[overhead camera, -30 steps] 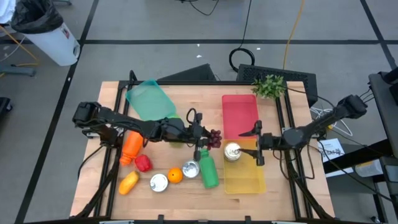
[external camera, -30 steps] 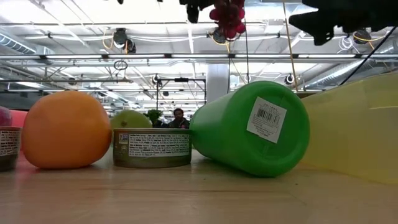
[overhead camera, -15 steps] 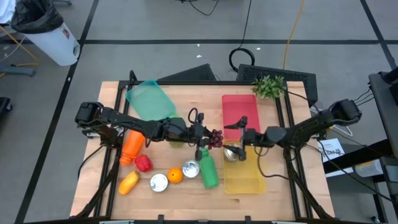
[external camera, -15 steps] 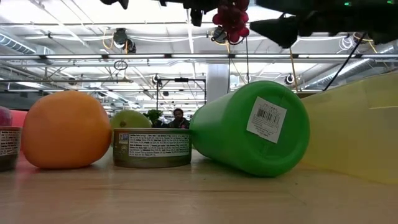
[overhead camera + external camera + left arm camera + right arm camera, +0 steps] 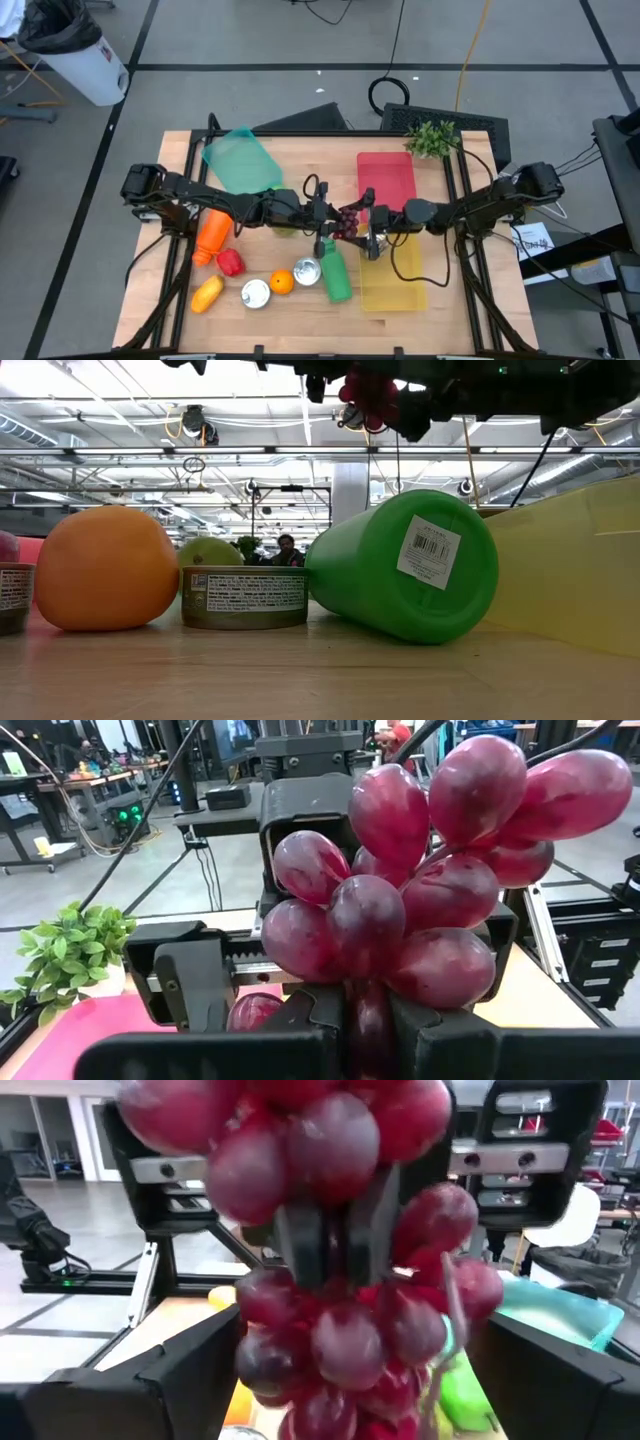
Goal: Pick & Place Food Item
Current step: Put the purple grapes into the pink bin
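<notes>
Wooden table (image 5: 180, 300) on taped floor (image 5: 250, 40)

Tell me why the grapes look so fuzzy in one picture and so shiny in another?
In the right wrist view the grapes hang very close to the camera, so they blur; in the left wrist view the grapes are sharp and show bright glints from the ceiling lights; in the low view those ceiling lights glare white, leaving the arms overhead as dark shapes.

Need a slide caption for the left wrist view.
Left pincer shut on a bunch of red grapes, with the right pincer open directly behind it for a handover.
</notes>
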You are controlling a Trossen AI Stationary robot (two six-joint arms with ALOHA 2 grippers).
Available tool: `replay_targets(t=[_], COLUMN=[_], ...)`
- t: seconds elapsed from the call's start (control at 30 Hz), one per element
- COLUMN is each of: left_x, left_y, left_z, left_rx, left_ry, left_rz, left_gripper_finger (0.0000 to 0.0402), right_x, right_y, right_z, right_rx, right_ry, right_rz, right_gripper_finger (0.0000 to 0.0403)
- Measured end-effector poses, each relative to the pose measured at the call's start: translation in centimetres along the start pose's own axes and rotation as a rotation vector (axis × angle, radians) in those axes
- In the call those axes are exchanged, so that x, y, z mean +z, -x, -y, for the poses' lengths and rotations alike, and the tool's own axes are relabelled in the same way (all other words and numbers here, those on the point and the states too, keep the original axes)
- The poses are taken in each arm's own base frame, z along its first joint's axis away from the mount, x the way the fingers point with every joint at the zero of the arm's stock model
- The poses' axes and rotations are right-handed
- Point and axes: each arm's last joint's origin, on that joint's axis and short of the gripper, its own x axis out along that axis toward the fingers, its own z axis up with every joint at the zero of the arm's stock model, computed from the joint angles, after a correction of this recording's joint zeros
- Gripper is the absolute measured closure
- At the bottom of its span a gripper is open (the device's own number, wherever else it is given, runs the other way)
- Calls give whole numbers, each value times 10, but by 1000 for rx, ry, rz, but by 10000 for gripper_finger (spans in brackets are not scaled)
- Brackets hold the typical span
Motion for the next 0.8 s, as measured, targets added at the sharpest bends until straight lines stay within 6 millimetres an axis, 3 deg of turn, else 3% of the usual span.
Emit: replay_targets(t=[0.2, 0.57, 0.67, 0.8], left_x=[0, 1, 2, 8], left_y=[0, 0, 0, 2], left_z=[0, -1, -1, 3], left_rx=[0, 46, 76, 74], left_ry=[0, 26, 46, 36], left_rz=[0, 6, 20, 59], left_gripper_finger=[371, 366, 337, 268], right_x=[1, 0, -1, -1], right_y=[0, 0, 0, 0], right_z=[0, 0, 0, 0], right_rx=[1, 0, -3, 0], right_ry=[-5, -4, -3, -8], right_rz=[14, 0, -11, -11], right_gripper_finger=[115, 259, 292, 327])
